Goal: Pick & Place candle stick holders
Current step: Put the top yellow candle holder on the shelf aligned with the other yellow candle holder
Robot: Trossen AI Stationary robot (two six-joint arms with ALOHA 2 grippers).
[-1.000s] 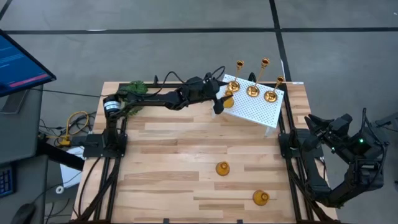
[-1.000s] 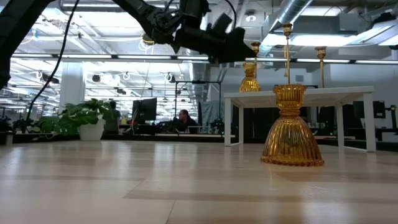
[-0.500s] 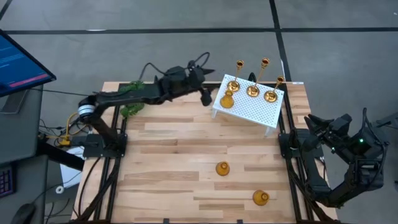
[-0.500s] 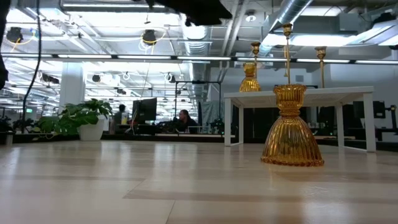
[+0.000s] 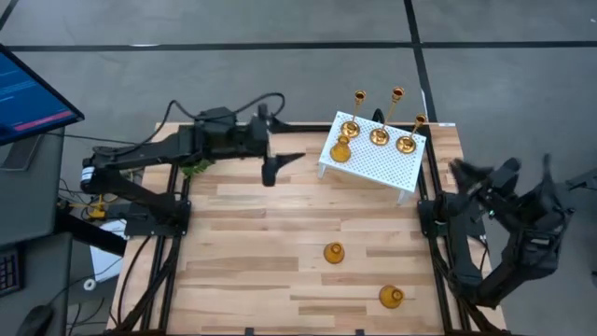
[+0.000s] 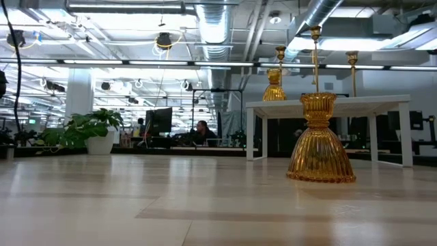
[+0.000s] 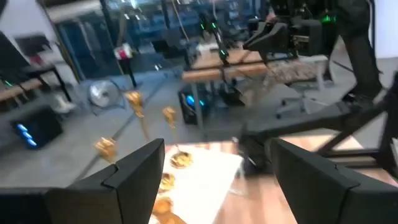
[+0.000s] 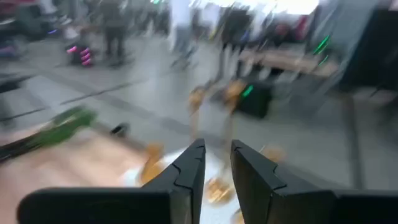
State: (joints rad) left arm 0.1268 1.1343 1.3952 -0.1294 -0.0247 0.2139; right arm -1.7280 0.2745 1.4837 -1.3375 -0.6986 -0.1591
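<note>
The main risk, judging from how things lie, is a knock at the white perforated stand (image 5: 373, 161) at the far right of the light wooden plank surface (image 5: 252, 233): three tall thin-stemmed brass candle sticks (image 5: 379, 135) stand close together on it with one squat amber bulb-shaped holder (image 5: 340, 152) at its near-left corner, so an arm reaching in with the next piece could clip a slender stem and topple it, or nudge the bulb off the edge. The left gripper (image 5: 271, 169) hangs above the surface just left of the stand, its fingers apart and holding nothing, as its wrist view shows. The right gripper (image 8: 214, 163) sits off the right edge of the surface with its fingers nearly together around nothing. Two more squat amber bulb-shaped holders (image 5: 333, 252) rest on the near part of the surface, well apart from the stand; being smooth and rounded, they could slip from a shallow pinch. A green leafy plant (image 5: 198, 164) lies at the far-left edge under the left arm. Beyond the surface the low view shows an open office with ceiling ducts, strip lights, a potted plant and a person seated at a monitor.
</note>
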